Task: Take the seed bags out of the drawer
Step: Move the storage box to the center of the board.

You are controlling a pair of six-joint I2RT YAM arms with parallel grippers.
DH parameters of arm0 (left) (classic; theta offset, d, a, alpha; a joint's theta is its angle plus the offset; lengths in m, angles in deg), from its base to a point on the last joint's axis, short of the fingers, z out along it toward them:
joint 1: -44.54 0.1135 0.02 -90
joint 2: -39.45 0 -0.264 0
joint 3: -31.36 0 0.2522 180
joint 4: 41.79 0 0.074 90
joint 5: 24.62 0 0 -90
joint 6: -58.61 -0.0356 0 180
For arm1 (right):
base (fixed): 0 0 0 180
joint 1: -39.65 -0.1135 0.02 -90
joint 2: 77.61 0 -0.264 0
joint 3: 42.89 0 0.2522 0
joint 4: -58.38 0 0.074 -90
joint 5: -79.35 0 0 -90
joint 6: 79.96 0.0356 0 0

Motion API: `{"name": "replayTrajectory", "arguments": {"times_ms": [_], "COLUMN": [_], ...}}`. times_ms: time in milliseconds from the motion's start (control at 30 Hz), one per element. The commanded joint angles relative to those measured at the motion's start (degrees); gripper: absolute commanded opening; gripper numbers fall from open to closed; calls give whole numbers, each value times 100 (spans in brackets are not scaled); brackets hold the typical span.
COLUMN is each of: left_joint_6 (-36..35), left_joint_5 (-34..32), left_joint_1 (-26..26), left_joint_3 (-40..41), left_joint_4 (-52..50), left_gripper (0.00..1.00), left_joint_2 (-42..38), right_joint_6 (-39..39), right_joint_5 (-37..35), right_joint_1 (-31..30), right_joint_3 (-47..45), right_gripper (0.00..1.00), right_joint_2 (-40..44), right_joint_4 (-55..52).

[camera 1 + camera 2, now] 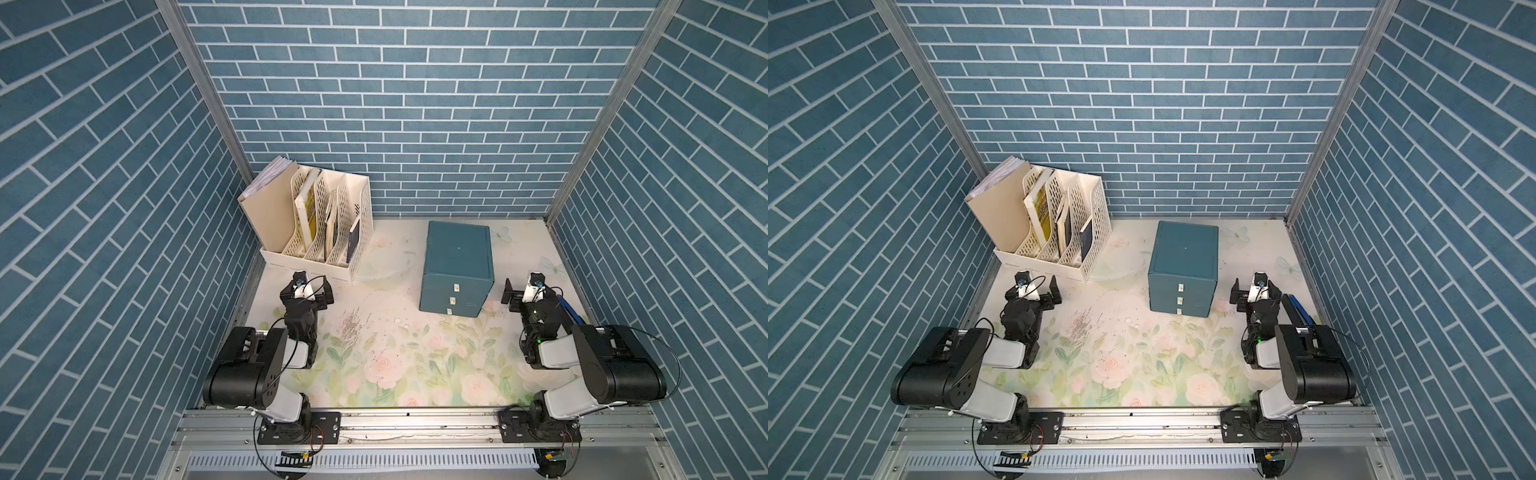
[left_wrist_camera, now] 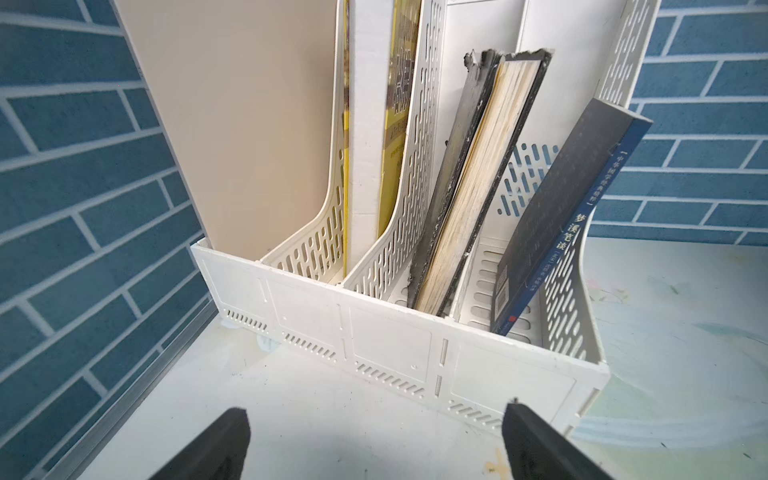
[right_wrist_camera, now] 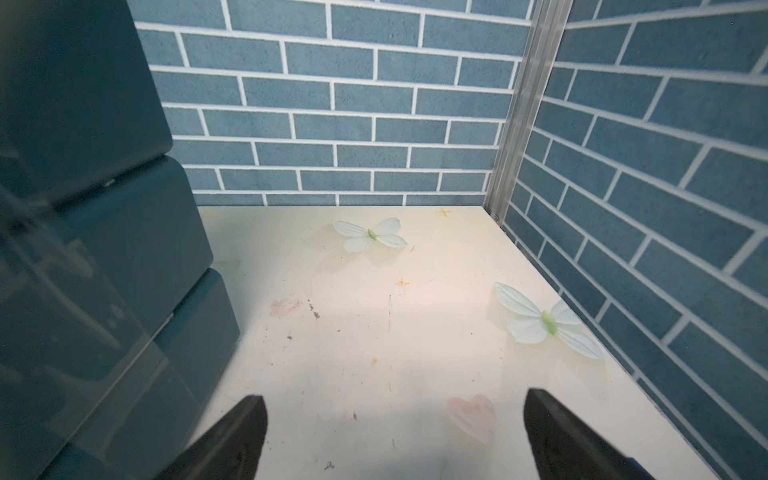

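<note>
A teal drawer cabinet [image 1: 457, 253] [image 1: 1183, 253] stands at the back right of the table. Its three drawers with small white handles [image 1: 452, 299] are all shut. The seed bags are hidden; none shows in any view. My left gripper [image 1: 307, 286] [image 1: 1032, 289] is open and empty, low over the table in front of the white file rack [image 2: 374, 332]. Both its fingertips [image 2: 237, 415] stand far apart. My right gripper [image 1: 532, 291] [image 1: 1255, 291] [image 3: 395, 397] is open and empty too, just right of the cabinet's side [image 3: 83, 208].
The file rack [image 1: 320, 224] [image 1: 1054, 224] at the back left holds books and a beige folder. Blue brick walls close in three sides. A dark, blue-edged flat thing [image 1: 571, 309] lies by the right wall beside my right arm. The table [image 1: 395, 357] has a floral print.
</note>
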Motion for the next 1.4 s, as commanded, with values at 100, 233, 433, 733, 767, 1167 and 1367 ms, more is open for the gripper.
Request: {"name": "replayTrajectory", "arguments": {"times_ms": [100, 233, 433, 733, 767, 1167, 1367], "left_joint_6": [32, 32, 25, -169, -148, 184, 944], "left_joint_5": [-47, -41, -39, 367, 366, 91, 373], "left_joint_1": [43, 43, 43, 18, 8, -723, -937], "left_joint_3": [31, 21, 33, -1090, -1115, -2095, -2542], "left_joint_4": [173, 163, 176, -2145, -2218, -4427, -5370], "left_gripper": [100, 100, 100, 100, 100, 100, 100], "left_joint_2": [16, 22, 20, -568, -662, -1706, -1736], "right_joint_6": [-126, -126, -126, 53, 92, 1104, 1369], "right_joint_5": [26, 24, 33, -677, -681, 100, 880], "right_joint_1": [13, 15, 20, -65, -65, -65, -85], "right_joint_3": [63, 67, 64, 843, 866, 2635, 3662], "right_gripper": [100, 100, 100, 100, 100, 100, 100], "right_joint_2": [-31, -42, -28, 848, 964, 1836, 1950], "right_joint_4": [14, 12, 5, -2038, -2159, -5495, -6696]}}
